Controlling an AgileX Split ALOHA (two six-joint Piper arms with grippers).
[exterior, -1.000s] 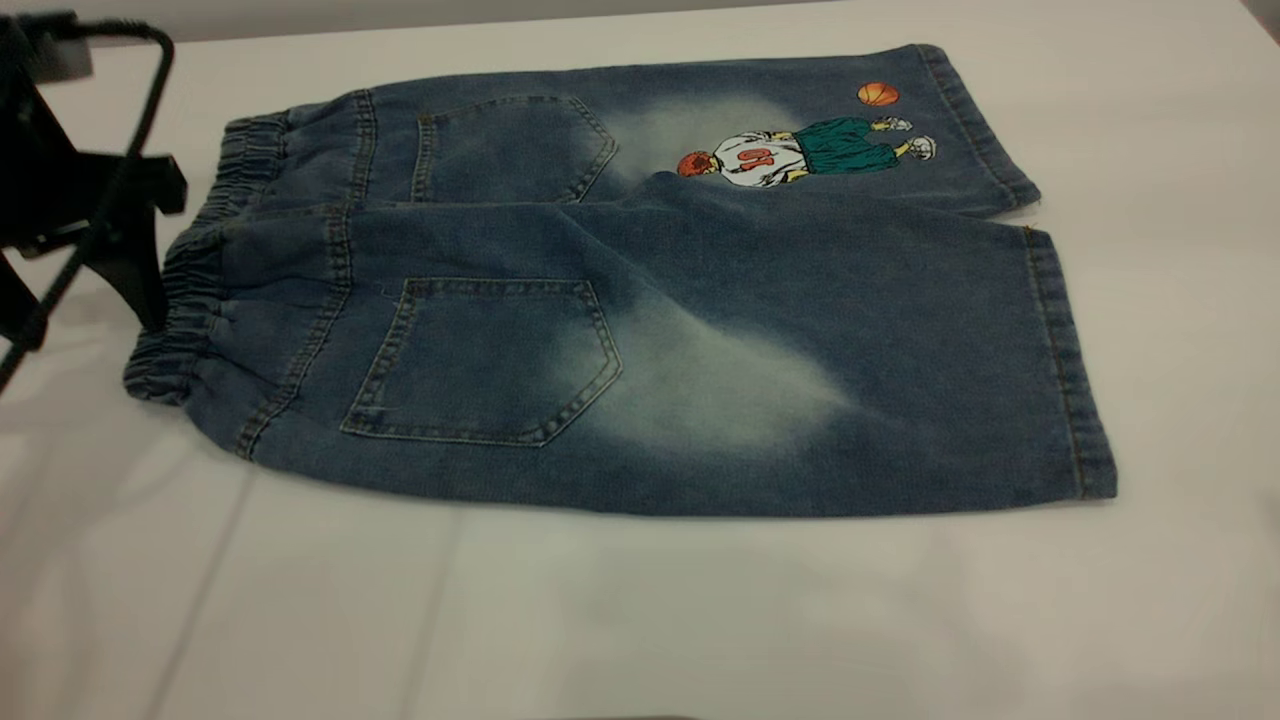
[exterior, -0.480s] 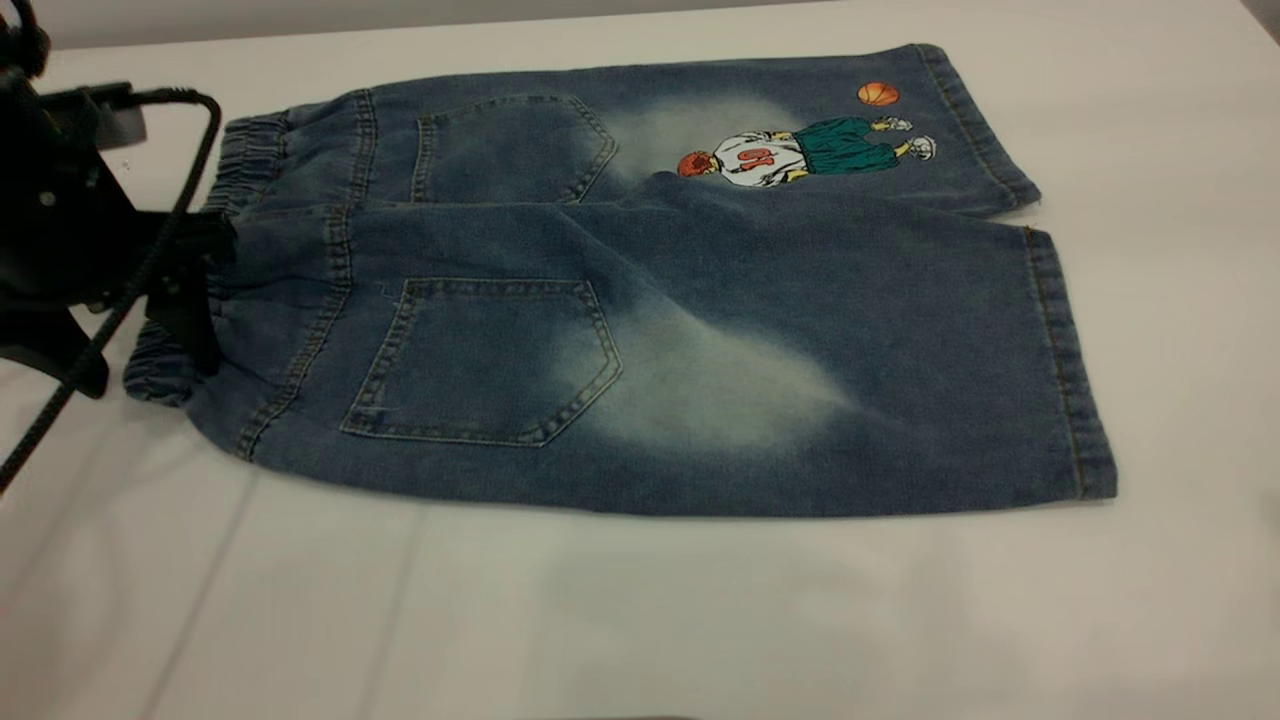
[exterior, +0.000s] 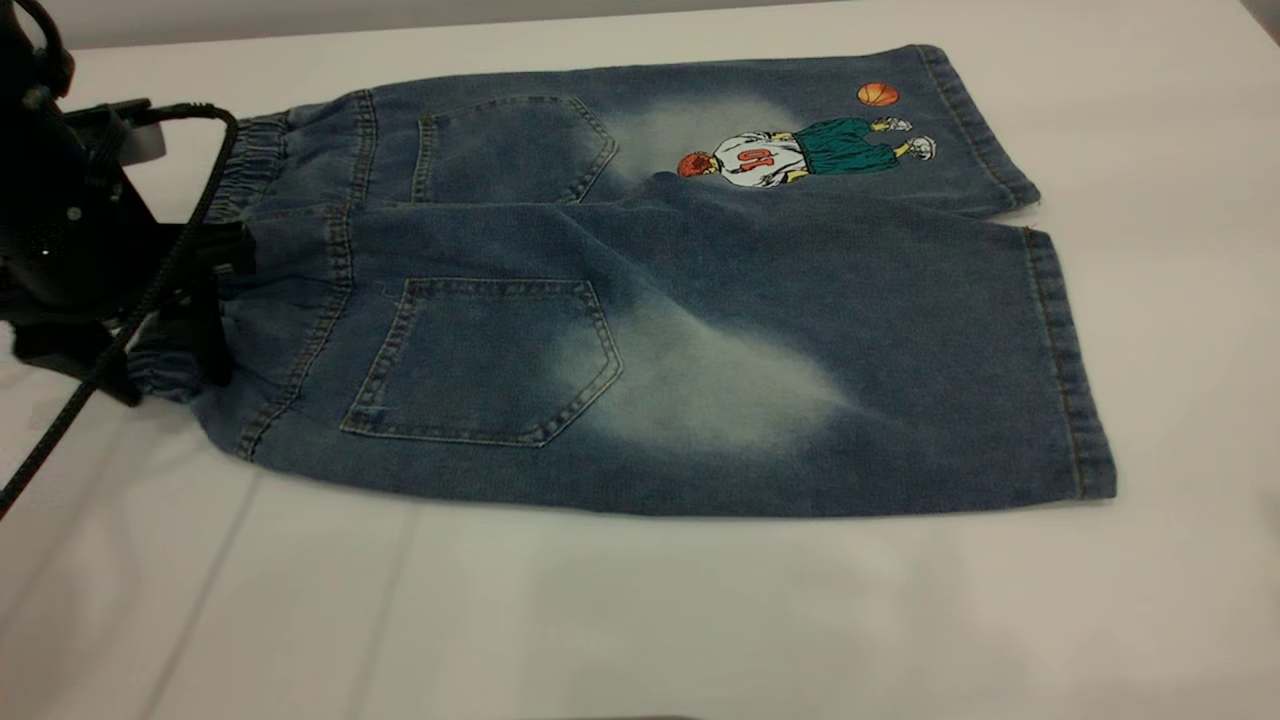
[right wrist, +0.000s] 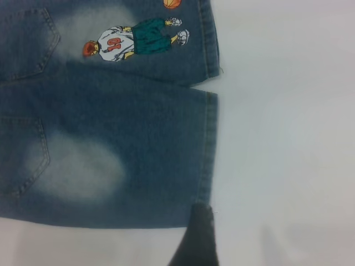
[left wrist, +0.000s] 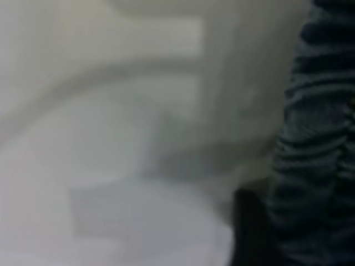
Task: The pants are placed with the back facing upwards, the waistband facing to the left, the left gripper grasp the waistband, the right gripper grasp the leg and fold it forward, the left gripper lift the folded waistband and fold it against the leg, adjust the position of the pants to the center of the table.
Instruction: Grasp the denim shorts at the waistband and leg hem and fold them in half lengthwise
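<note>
The pants (exterior: 640, 330) lie flat on the table (exterior: 640, 620), back pockets up and the cartoon print on the far leg. The ruffled waistband (exterior: 250, 155) points left. My left gripper (exterior: 216, 300) is at the near half of the waistband and stands open, one finger above the band and one finger (exterior: 208, 345) in front of it. In the left wrist view the puckered waistband (left wrist: 316, 138) runs beside a dark finger (left wrist: 249, 233). My right gripper (right wrist: 195, 241) shows only in its wrist view, as a dark tip at the hem corner of the plain leg (right wrist: 138, 149).
A black braided cable (exterior: 60, 430) trails from the left gripper down across the table's left front. Bare tabletop (right wrist: 288, 138) lies beyond the leg hems (exterior: 1075, 380) on the right.
The left gripper has moved down at the waistband. The pants have barely shifted.
</note>
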